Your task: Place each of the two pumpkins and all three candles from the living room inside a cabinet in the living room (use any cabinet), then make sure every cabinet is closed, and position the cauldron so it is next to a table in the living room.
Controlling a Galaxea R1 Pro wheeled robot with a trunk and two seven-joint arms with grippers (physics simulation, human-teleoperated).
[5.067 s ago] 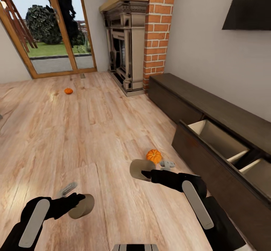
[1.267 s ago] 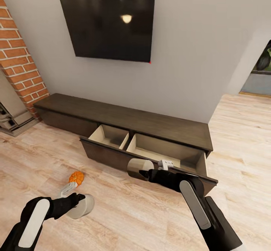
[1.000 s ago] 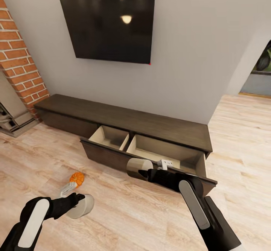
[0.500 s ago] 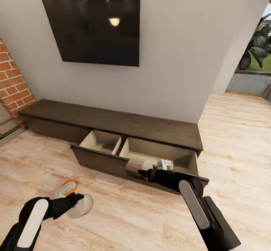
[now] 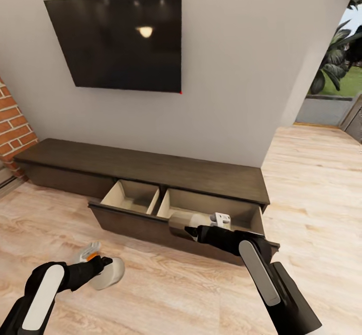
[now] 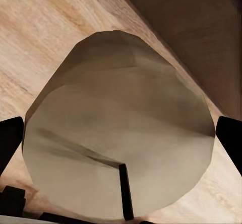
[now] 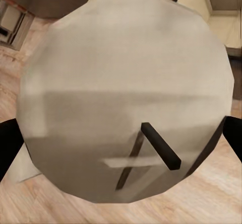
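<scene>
Facing open cabinet (image 5: 151, 209), pumpkin (image 5: 91, 256) behind left candle (image 5: 108, 273)

Close up on a pale whitish-grey candle (image 6: 118, 143), end face toward the lens, rounded and faceted at the rim. Short dark wick (image 6: 125, 191) standing off the face near its lower edge, casting a thin grey shadow streak across the wax. Gripped by the left hand (image 6: 118, 148), with one black finger (image 6: 9, 143) pressed to one side of the candle and the other black finger at the opposite side. Behind, light wood-plank floor (image 6: 35, 27) running diagonally, meeting a dark-brown cabinet (image 6: 201, 32) front along a slanted edge. More dark hand parts along the frame edge nearest the camera.
</scene>
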